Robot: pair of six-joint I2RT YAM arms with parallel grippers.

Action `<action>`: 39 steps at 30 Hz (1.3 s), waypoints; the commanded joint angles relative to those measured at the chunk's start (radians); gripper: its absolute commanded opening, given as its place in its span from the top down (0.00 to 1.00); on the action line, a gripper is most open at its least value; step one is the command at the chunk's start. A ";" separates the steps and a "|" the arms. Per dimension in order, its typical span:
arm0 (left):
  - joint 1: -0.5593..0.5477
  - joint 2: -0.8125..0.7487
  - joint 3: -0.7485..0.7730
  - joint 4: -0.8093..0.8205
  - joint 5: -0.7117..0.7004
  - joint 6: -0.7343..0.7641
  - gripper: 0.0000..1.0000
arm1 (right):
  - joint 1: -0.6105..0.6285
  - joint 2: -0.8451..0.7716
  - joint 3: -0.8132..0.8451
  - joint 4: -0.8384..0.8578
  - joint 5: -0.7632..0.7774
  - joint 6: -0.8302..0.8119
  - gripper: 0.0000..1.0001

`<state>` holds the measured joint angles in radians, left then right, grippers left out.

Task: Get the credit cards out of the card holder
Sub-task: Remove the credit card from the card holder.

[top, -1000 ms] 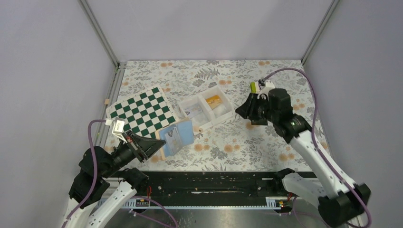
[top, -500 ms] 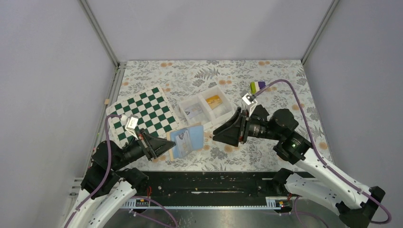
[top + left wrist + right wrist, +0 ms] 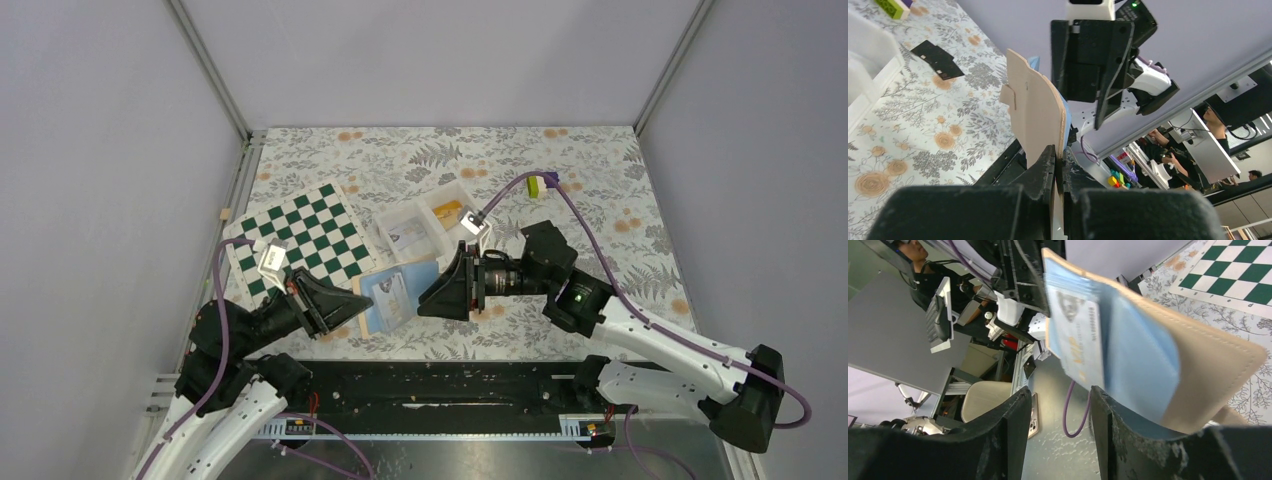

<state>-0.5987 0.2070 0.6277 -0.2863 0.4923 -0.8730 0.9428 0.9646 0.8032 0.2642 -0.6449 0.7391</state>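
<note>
Pale-blue card holder (image 3: 415, 278) is clamped at its edge in my left end effector (image 3: 362, 302). Its protruding credit card (image 3: 1075, 335) sits at nine o'clock from my right end effector (image 3: 1058, 392), whose fingers (image 3: 1008, 435) stand apart, just short of it.

walls (image 3: 420, 60): plain grey | tabletop (image 3: 600, 160): floral print | corners: metal posts (image 3: 205, 65)

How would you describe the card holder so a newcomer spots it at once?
On the floral table, look just nearer the arms than the chequered board and white tray. The card holder is the pale blue booklet with a tan border, pinched by the left gripper. Neither neighbour is blue or held by a gripper.
</note>
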 commanded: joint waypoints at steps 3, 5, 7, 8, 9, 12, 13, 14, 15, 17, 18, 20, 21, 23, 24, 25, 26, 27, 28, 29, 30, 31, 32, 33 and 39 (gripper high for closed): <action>0.004 0.004 0.008 0.143 0.067 -0.035 1.00 | 0.017 0.039 0.070 0.005 0.021 -0.067 0.46; 0.004 0.002 0.002 0.148 0.069 -0.039 1.00 | 0.023 0.046 0.074 0.019 0.018 -0.066 0.46; 0.004 0.000 -0.003 0.161 0.072 -0.045 1.00 | 0.030 0.054 0.079 0.026 0.019 -0.065 0.46; 0.004 -0.002 -0.008 0.170 0.072 -0.049 1.00 | 0.034 0.058 0.081 0.027 0.019 -0.068 0.46; 0.004 -0.002 -0.012 0.178 0.073 -0.056 1.00 | 0.037 0.062 0.083 0.027 0.019 -0.069 0.46; 0.004 -0.002 -0.017 0.189 0.074 -0.061 1.00 | 0.050 0.068 0.079 0.037 0.030 -0.070 0.46; 0.005 -0.002 -0.016 0.190 0.074 -0.060 1.00 | 0.054 0.070 0.077 0.043 0.035 -0.069 0.46; 0.004 -0.003 -0.018 0.191 0.074 -0.060 1.00 | 0.056 0.071 0.075 0.048 0.038 -0.068 0.46; 0.004 -0.003 -0.018 0.193 0.074 -0.061 1.00 | 0.059 0.073 0.074 0.054 0.038 -0.066 0.46; 0.004 -0.004 -0.021 0.196 0.074 -0.064 1.00 | 0.064 0.078 0.076 0.070 0.031 -0.058 0.46; 0.004 -0.003 -0.023 0.197 0.075 -0.065 1.00 | 0.065 0.081 0.075 0.082 0.024 -0.051 0.46; 0.004 -0.005 -0.022 0.199 0.075 -0.064 1.00 | 0.066 0.084 0.068 0.109 0.018 -0.037 0.48; 0.005 -0.006 -0.024 0.199 0.074 -0.064 1.00 | 0.066 0.082 0.064 0.118 0.021 -0.034 0.51; 0.004 -0.008 -0.025 0.194 0.071 -0.063 1.00 | 0.067 0.074 0.053 0.138 0.024 -0.032 0.64; 0.004 -0.010 -0.026 0.194 0.068 -0.064 1.00 | 0.067 0.068 0.049 0.146 0.024 -0.034 0.71; 0.004 -0.012 -0.028 0.194 0.065 -0.068 1.00 | 0.067 0.064 0.043 0.153 0.027 -0.037 0.77; 0.004 -0.014 -0.034 0.197 0.064 -0.074 1.00 | 0.066 0.061 0.039 0.161 0.027 -0.037 0.81; 0.004 -0.013 -0.038 0.205 0.065 -0.082 1.00 | 0.065 0.058 0.034 0.173 0.026 -0.035 0.83; 0.004 -0.012 -0.041 0.212 0.067 -0.086 1.00 | 0.066 0.057 0.030 0.186 0.023 -0.027 0.85; 0.004 -0.012 -0.044 0.219 0.068 -0.092 1.00 | 0.066 0.060 0.030 0.195 0.020 -0.018 0.87; 0.004 -0.009 -0.047 0.227 0.070 -0.097 1.00 | 0.066 0.060 0.029 0.205 0.016 -0.014 0.90; 0.004 -0.009 -0.051 0.236 0.071 -0.101 1.00 | 0.067 0.061 0.026 0.218 0.012 -0.002 0.92; 0.004 -0.010 -0.051 0.240 0.072 -0.104 1.00 | 0.068 0.058 0.022 0.229 0.010 0.003 0.96; 0.004 -0.010 -0.052 0.240 0.073 -0.101 1.00 | 0.067 0.054 0.017 0.232 0.012 0.004 0.99; 0.004 -0.009 -0.023 0.191 0.052 -0.078 1.00 | 0.065 -0.045 0.027 0.017 0.081 -0.164 1.00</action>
<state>-0.5991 0.1974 0.5865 -0.1081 0.5499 -0.9649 0.9981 1.0054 0.8101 0.3649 -0.6075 0.7021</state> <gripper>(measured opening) 0.036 0.017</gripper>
